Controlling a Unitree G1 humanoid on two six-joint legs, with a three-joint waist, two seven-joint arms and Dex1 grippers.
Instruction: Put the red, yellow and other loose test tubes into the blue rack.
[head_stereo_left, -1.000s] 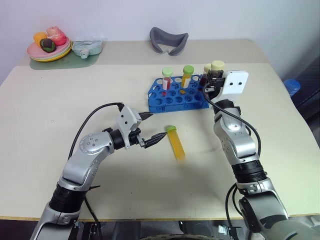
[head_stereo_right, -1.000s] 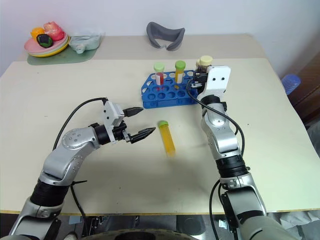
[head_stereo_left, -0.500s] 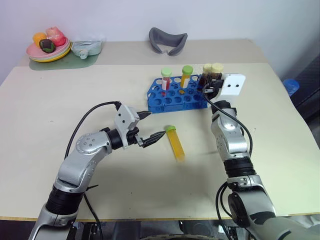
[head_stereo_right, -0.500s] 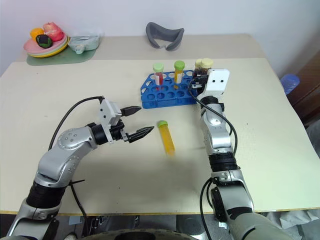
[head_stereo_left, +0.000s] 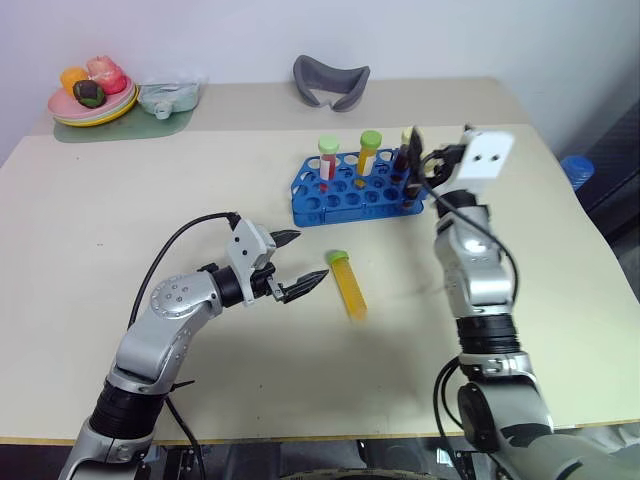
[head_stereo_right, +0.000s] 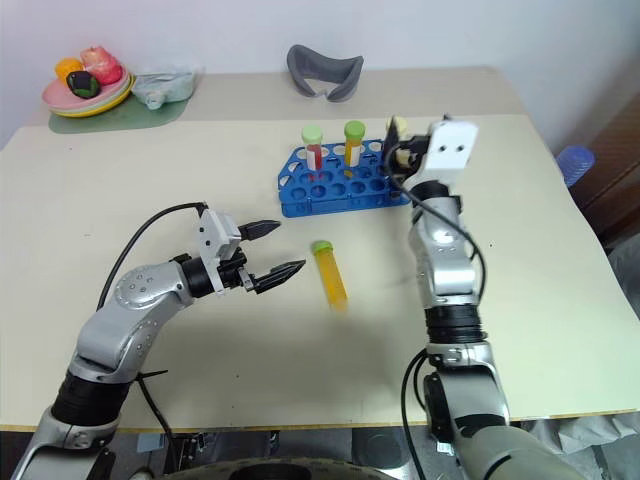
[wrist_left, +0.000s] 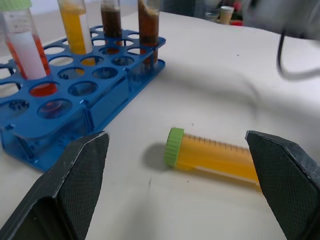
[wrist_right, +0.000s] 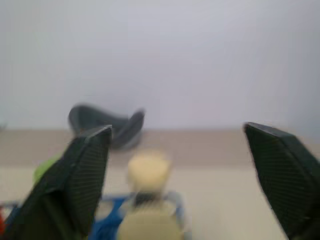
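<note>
Since a second ago the right gripper (head_stereo_left: 418, 160), right of centre in the head views, goes from clamped on a cream-capped brown tube to fingers spread wide and lifted off the rack's right end, leaving two brown tubes (wrist_left: 148, 31) standing there.

Left to right: the left gripper (head_stereo_left: 303, 262), lower left of centre, holds nothing, jaws wide, aimed level at the loose yellow tube (head_stereo_left: 349, 285). That tube lies on its side on the table (head_stereo_left: 120, 200) at frame centre, green cap toward the blue rack (head_stereo_left: 350, 195), well apart from it. The red tube (head_stereo_left: 328, 165) and an orange one (head_stereo_left: 369, 155) stand upright in the rack's far row.

I judge the yellow tube light, rigid, smooth plastic, prone to rolling; gripping across the barrel just below the cap looks safest.
</note>
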